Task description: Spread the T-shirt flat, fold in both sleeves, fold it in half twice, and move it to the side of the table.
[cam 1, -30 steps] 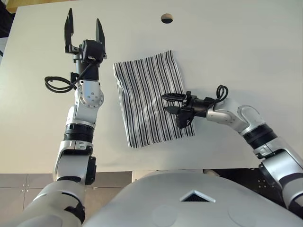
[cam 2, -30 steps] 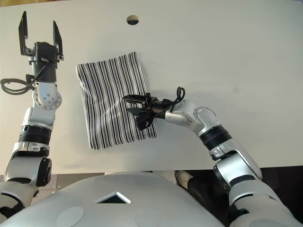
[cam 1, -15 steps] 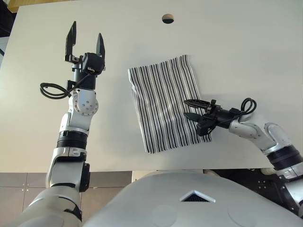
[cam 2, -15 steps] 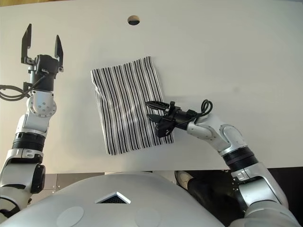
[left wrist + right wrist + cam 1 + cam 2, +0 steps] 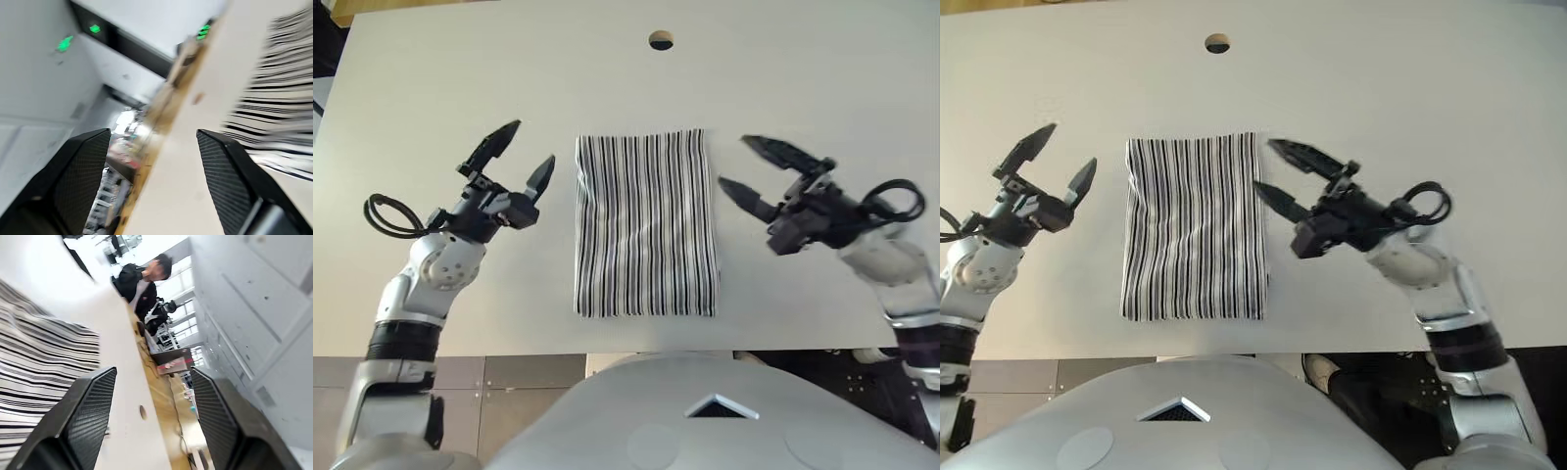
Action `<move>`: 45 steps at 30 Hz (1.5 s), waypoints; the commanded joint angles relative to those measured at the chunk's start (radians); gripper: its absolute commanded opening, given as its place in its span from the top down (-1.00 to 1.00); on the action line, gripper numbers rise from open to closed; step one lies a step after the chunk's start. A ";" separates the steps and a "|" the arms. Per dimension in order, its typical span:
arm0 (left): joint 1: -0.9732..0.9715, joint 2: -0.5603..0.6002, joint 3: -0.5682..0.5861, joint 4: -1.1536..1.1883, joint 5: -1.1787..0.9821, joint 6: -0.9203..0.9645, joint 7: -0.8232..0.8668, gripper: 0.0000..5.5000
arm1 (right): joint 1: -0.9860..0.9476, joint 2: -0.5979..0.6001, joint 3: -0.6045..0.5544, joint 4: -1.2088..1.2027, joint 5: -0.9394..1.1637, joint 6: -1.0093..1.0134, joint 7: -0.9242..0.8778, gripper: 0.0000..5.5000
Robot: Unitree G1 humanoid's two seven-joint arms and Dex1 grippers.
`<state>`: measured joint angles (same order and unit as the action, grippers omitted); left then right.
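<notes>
T-shirt (image 5: 646,225) looks soft, light, floppy, so I'd pinch all layers at an edge; left gripper (image 5: 530,144) and right gripper (image 5: 734,162) both spread wide, empty

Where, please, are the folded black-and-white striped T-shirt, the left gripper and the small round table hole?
Folded black-and-white striped T-shirt (image 5: 646,225): left eye view, cloth's middle.
Left gripper (image 5: 530,143): left eye view, midway between open jaws.
Small round table hole (image 5: 660,40): left eye view, dark centre.
</notes>
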<state>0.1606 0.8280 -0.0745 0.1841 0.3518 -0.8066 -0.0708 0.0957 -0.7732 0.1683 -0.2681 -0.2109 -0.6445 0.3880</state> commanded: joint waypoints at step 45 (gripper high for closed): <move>0.293 0.216 -0.080 -0.183 -0.003 0.016 -0.625 -0.19 | 0.057 -0.177 0.251 0.049 -0.295 -0.057 0.333 -0.46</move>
<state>0.4548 1.0401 -0.1043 -0.0430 0.2612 -0.8110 -0.6578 0.1492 -0.9455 0.3972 -0.2516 -0.4674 -0.7185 0.6788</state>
